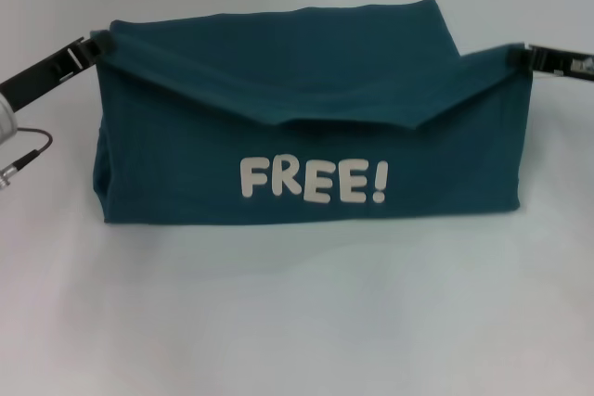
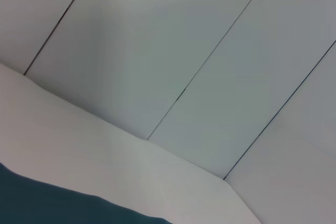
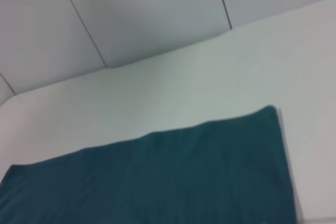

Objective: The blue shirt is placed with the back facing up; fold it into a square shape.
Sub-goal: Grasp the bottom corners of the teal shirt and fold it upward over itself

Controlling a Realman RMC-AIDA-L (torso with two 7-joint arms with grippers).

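Observation:
The blue shirt [image 1: 306, 136] fills the middle of the head view as a wide folded band, white "FREE!" lettering facing me. Its lower edge rests on the white table [image 1: 297, 312]. My left gripper [image 1: 96, 45] is shut on the shirt's upper left corner, and my right gripper [image 1: 522, 56] is shut on the upper right corner. Between them the front layer sags into a shallow V, with another layer showing behind it. A sliver of the shirt [image 2: 42, 205] shows in the left wrist view and a broad flat stretch of the shirt [image 3: 157, 177] in the right wrist view.
White tabletop surrounds the shirt on all sides. A thin black cable [image 1: 30, 155] loops by my left arm at the left edge. Pale wall panels [image 2: 210, 51] with dark seams rise behind the table's far edge.

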